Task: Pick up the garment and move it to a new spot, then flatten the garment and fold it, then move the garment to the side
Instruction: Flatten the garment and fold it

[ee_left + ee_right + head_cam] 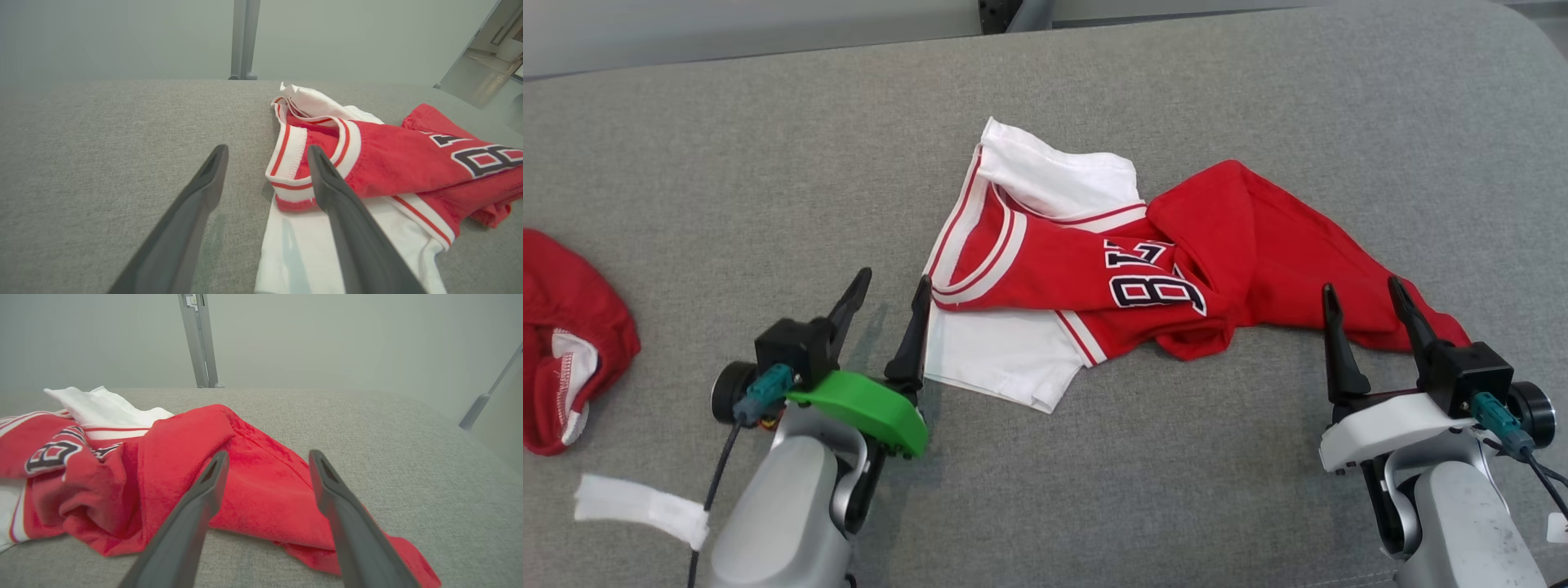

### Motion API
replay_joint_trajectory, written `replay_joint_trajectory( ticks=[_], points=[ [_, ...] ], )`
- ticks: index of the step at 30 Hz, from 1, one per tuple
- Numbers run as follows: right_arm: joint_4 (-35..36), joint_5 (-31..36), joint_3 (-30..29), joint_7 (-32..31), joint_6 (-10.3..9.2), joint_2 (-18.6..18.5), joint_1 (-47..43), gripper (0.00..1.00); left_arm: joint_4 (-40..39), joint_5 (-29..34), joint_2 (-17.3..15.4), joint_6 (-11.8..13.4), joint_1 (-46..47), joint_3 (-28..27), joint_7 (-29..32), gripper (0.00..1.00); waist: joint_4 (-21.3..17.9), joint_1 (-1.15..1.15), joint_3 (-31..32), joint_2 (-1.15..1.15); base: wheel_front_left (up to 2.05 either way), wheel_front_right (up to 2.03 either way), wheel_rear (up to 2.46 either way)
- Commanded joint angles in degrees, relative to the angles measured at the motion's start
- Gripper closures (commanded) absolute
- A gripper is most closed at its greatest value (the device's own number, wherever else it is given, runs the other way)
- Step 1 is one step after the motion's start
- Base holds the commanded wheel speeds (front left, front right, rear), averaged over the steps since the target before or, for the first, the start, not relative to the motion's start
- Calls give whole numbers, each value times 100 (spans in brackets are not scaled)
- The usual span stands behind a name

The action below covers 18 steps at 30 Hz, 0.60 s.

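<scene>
Looking down on the grey cushion (768, 147), we see the red-and-white jersey (1086, 269) lying crumpled near its middle, its dark lettering partly folded under. Our left gripper (894, 279) sits just beside the jersey's white-trimmed left edge, fingers spread wide. Our right gripper (1362, 287) hovers at the jersey's red right end, fingers likewise wide apart. A second red garment (564, 343) lies well apart at the far left, near a white strip (637, 506).
</scene>
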<state>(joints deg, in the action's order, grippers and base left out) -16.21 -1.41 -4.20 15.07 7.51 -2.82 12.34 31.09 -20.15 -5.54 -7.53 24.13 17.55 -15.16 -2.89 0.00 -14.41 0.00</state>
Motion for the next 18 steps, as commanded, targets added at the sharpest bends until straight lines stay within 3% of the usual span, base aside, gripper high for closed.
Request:
replay_joint_trajectory(
  ticks=[1,9,18],
  points=[
    [21,-18,8,15,-4,-20,50,0,82,-90,-98,8,202,59,1,0,-74,0,-134,0,0,0,0],
    [-2,-67,26,15,-4,-19,88,0,1368,-1239,-341,9,1073,782,7,0,-203,0,-265,0,0,0,0],
    [-52,-108,-91,15,-4,-19,59,0,1358,-1602,-426,9,753,1077,2,0,-140,0,-240,0,0,0,0]
  ],
)
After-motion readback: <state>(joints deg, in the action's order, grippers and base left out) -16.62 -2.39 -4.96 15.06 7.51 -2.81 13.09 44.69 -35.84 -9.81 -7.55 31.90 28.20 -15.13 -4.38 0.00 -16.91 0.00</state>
